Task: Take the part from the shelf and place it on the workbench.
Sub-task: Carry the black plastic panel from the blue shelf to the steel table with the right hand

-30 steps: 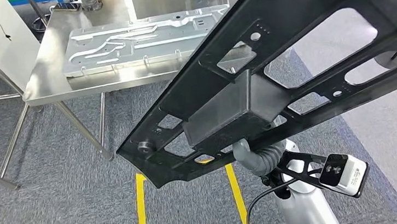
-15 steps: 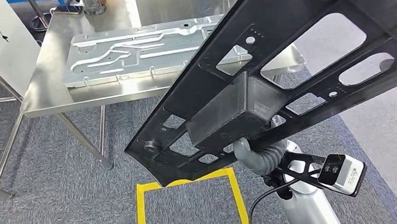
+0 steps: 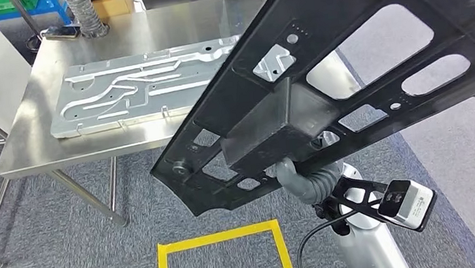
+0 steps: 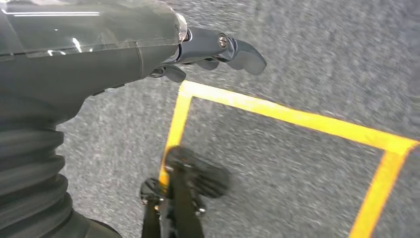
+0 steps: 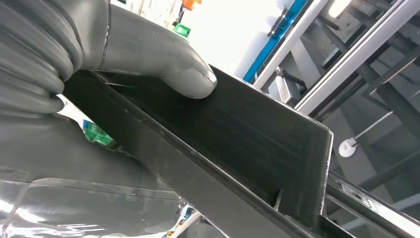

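Grey carpet with a yellow floor square (image 3: 220, 257) is lying before the steel bench (image 3: 31, 137), where a silver plate (image 3: 144, 84) is resting. The black part (image 3: 322, 80) is being carried, clamped by the right hand (image 5: 124, 54); the left hand (image 4: 208, 49) is hanging, fingers curled on nothing. Judged next: lowering it onto bare bench. No writing is being made out.

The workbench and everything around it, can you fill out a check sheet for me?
Surface: steel workbench, on grey carpet.
Job's things: black frame part held tilted in the air, not yet on the bench.
Clutter: silver stamped plate lying flat on the bench; small dark object at the far corner.
Hands: right hand grips the part, thumb pressed on its boxy section; left hand hangs over the floor, holding nothing.
Cables: black cable by the right wrist camera.
Surroundings: yellow tape square on the floor.
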